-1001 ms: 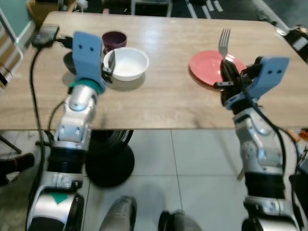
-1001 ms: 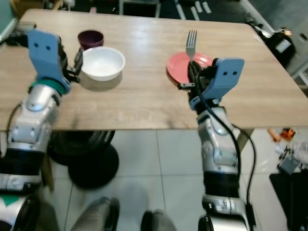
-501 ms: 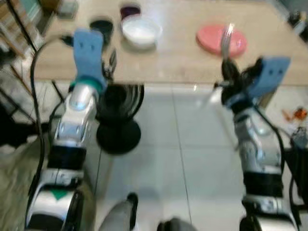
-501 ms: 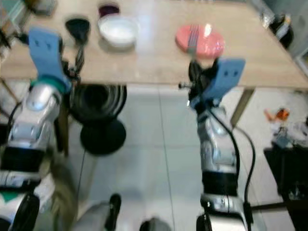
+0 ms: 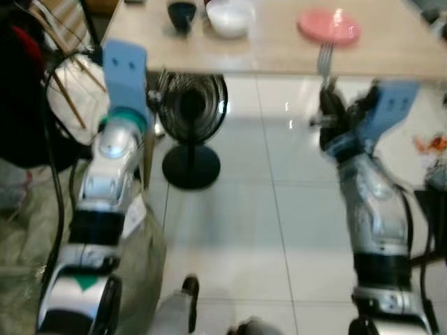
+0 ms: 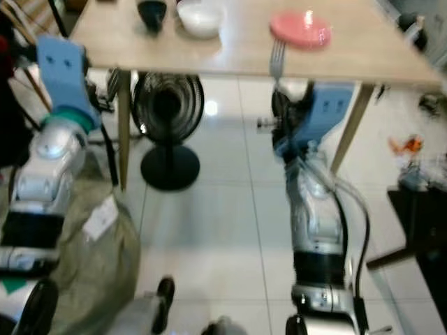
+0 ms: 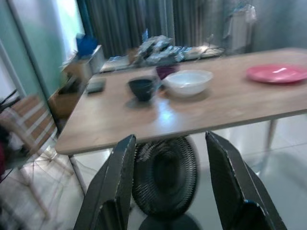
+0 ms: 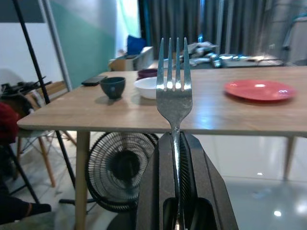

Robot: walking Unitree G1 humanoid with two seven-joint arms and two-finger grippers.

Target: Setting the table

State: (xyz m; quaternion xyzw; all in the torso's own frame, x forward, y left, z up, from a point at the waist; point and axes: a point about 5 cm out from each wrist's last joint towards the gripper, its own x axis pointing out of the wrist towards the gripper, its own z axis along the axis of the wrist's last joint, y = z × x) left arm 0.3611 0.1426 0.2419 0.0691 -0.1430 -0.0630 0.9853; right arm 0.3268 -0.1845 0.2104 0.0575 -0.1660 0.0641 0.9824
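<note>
My right gripper [image 8: 173,140] is shut on a silver fork [image 8: 173,91], which stands upright with its tines up; the fork [image 5: 324,57] shows just before the table's near edge. The wooden table [image 5: 265,59] lies ahead, a step away from me. On it stand a pink plate [image 5: 330,26] at the right, a white bowl [image 5: 229,14] and a dark cup [image 5: 181,12] at the left. A purple cup [image 7: 165,71] stands behind the bowl. My left gripper [image 7: 168,143] is open and holds nothing, raised at my left in front of the table.
A black floor fan [image 5: 190,112] stands under the table on pale tiles. A wooden chair [image 5: 63,21] and a dark bundle [image 5: 28,105] are at the left. A phone [image 7: 96,85] lies at the table's far left. Grey cloth [image 5: 28,230] covers the floor by my left side.
The whole view has pulled back: the table has gone from right under my arms to the top of the picture. Both arms keep their pose; the fork stays held.
</note>
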